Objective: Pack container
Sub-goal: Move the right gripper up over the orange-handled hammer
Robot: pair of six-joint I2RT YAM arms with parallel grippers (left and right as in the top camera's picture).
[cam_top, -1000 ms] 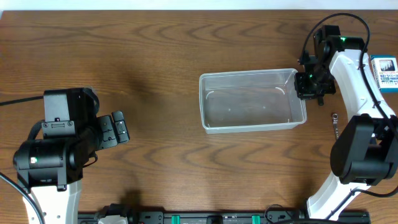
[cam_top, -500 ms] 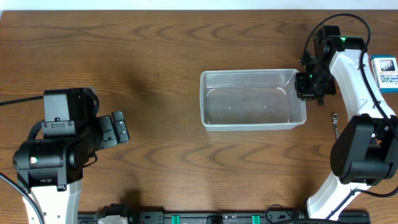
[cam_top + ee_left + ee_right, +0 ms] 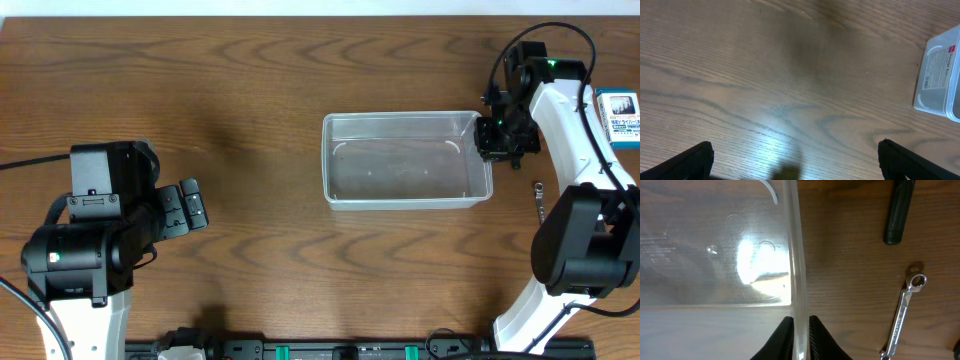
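Tabletop (image 3: pixel 260 90) of dark wood grain seen from above, with a robot arm at each side. The container (image 3: pixel 400 117), a clear plastic tub with rounded corners, sits upright right of centre, and the wood shows through its floor. The right gripper (image 3: pixel 497 140) is at the tub's right short wall, toward the far corner. The right wrist view shows its two fingers (image 3: pixel 784 336) straddling that wall, one inside and one outside, both close against the plastic. I cannot tell whether they clamp the wall or only flank it. A small silver wrench (image 3: pixel 902 314) lies on the wood just right of the tub, not touching it, with a black handle (image 3: pixel 898 210) beyond it. A blue-and-white box (image 3: pixel 622 118) sits at the table's right edge. The left gripper (image 3: pixel 795 162) hovers well apart on the left, with its jaws spread wide over bare wood.
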